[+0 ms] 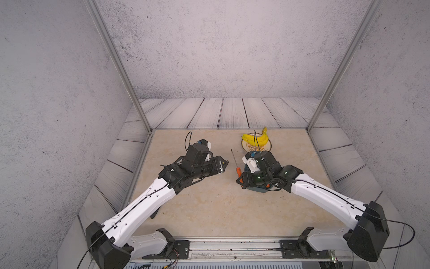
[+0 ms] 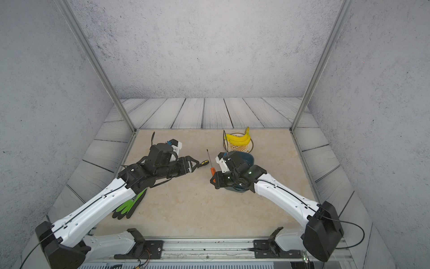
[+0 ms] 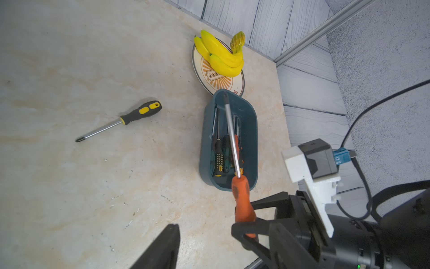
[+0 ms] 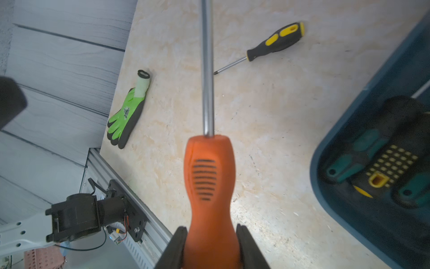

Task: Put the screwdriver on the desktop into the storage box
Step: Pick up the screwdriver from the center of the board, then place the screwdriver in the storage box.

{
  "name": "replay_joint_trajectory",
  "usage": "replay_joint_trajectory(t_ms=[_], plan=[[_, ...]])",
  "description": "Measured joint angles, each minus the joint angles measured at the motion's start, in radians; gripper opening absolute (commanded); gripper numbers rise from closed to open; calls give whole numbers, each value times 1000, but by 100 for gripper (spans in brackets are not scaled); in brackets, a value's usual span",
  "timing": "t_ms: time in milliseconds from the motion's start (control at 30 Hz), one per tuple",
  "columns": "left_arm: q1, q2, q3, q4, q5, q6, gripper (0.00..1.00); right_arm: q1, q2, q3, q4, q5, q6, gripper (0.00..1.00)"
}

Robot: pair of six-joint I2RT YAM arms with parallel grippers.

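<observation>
Right gripper (image 4: 211, 235): I find it clenched on the butt of the orange screwdriver (image 4: 209, 177). The shaft points toward the far wall, over the counter (image 1: 209, 205), just beside the storage box (image 3: 251, 139) and not in it. Stored screwdrivers (image 3: 218, 156) lie inside the box. Left gripper (image 2: 197, 163): jaws apparently parted, though my view is poor, grasping nothing. The black-and-yellow screwdriver (image 3: 139, 113) lies flat on the counter near it.

In both top views the right arm (image 2: 286, 195) covers most of the storage box (image 2: 245, 158) — just its ends show. In a top view the left arm (image 1: 144, 200) hides nearly all of the glove (image 1: 154, 213) at the left edge of the desktop (image 1: 209, 209). The orange screwdriver (image 4: 209, 186) is cut off before its tip by the right wrist view's edge.
</observation>
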State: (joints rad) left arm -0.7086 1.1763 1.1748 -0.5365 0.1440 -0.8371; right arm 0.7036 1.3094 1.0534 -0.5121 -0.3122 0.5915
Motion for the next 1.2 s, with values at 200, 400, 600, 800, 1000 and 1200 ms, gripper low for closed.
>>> replay_joint_trajectory(t_ms=[200, 400, 600, 800, 1000, 1200], plan=[[2, -58, -42, -29, -19, 7, 66, -107, -21, -31, -15, 44, 48, 25], [2, -119, -122, -60, -34, 5, 66, -189, 14, -36, -37, 78, 89, 26], [10, -163, -188, -74, -45, -5, 66, -222, 167, 46, -90, 80, 100, 27], [18, -188, -222, -85, -47, -21, 66, -232, 264, 88, -106, 105, 117, 29], [26, -201, -242, -89, -47, -27, 66, -247, 332, 114, -117, 136, 122, 31], [29, -207, -259, -89, -47, -32, 66, -259, 403, 135, -119, 158, 124, 34]])
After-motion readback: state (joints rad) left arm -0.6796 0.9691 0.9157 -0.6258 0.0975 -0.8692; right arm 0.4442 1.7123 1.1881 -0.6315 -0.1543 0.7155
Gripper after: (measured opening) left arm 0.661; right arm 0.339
